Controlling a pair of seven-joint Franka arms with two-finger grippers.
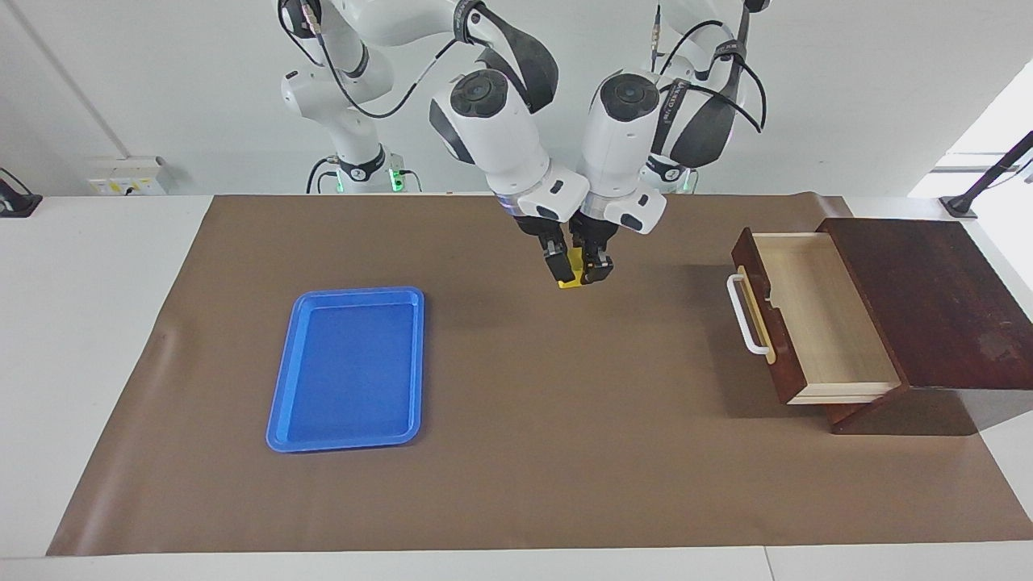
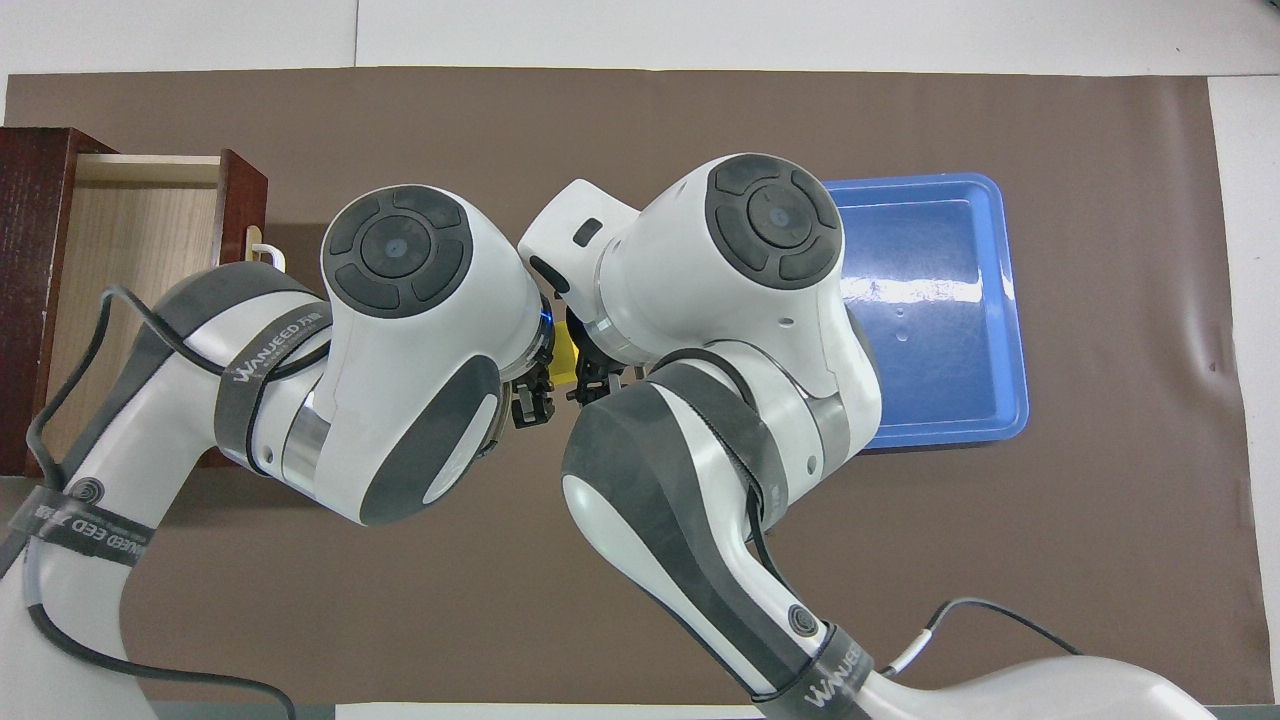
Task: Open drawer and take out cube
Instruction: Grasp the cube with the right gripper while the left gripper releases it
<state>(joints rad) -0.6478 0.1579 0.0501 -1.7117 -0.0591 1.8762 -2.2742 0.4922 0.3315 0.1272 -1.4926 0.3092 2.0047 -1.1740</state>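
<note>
The small yellow cube [image 1: 574,267] hangs in the air over the middle of the brown mat, held in my left gripper [image 1: 595,270], which is shut on it. My right gripper [image 1: 558,265] is pressed up against the cube from the blue tray's side and covers part of it. In the overhead view only a sliver of the cube [image 2: 567,350] shows between the two wrists. The dark wooden drawer [image 1: 815,315] stands pulled open at the left arm's end of the table. Its pale interior is empty and its white handle [image 1: 746,319] faces the middle of the table.
The drawer's dark wooden box [image 1: 928,298] sits at the left arm's end of the table. An empty blue tray [image 1: 349,367] lies on the brown mat [image 1: 565,452] toward the right arm's end.
</note>
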